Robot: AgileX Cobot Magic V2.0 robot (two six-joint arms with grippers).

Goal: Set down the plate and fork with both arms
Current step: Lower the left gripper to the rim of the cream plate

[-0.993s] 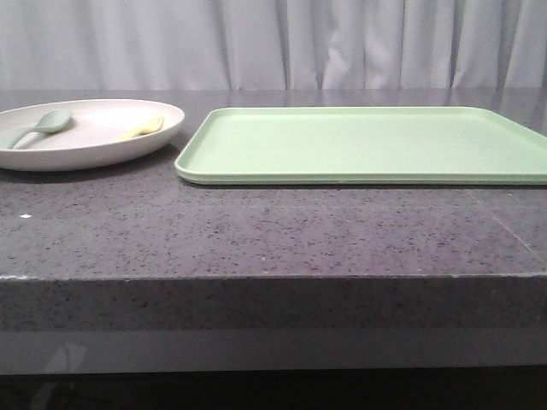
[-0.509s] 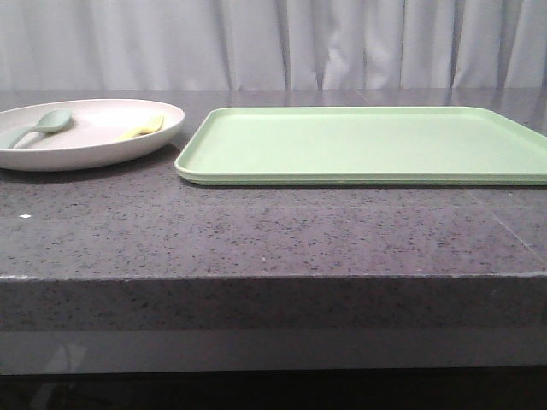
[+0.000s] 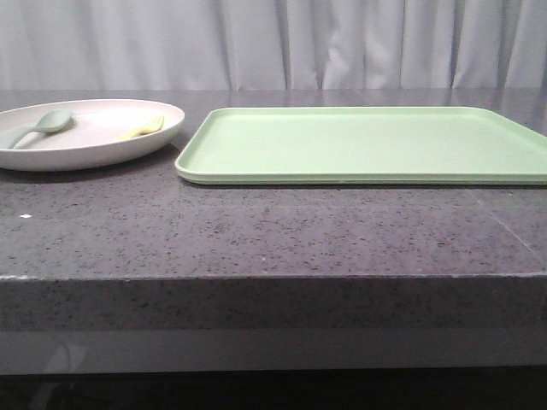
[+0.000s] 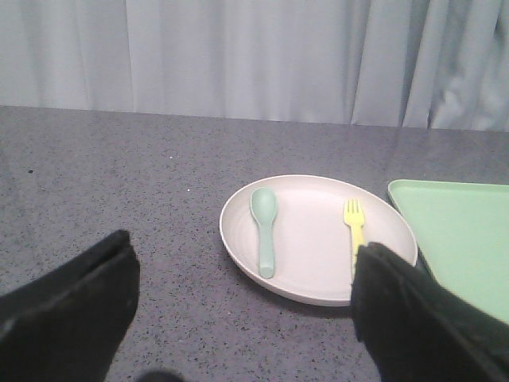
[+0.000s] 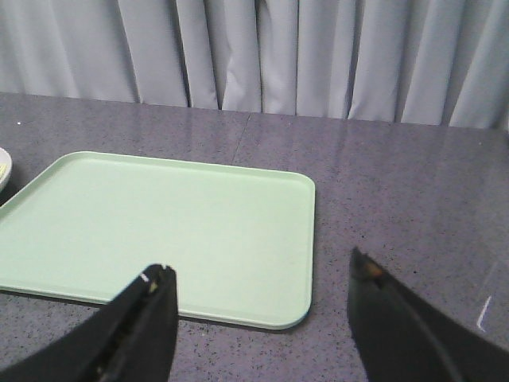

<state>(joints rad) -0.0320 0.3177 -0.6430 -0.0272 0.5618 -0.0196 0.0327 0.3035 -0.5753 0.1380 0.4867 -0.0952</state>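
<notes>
Soft, even, cool light, diffuse, apparently from above; no hard beams. Shadows faint: a thin dark band under the plate (image 3: 90, 149) rim and under the tray (image 3: 359, 175) edge. Dull sheen on the far countertop (image 3: 256, 231), mirroring the pale curtain (image 3: 273, 43). Front view slightly soft, speckle in the stone reads grainy. In both wrist views the near fingers (image 4: 71, 318) (image 5: 143, 334) are black, blurred, detail lost.

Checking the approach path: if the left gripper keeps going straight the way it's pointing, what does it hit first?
Most likely the plate. The left gripper is open, with the plate's near rim between its fingers. The spoon and fork lie further in. Depth is uncertain.
</notes>
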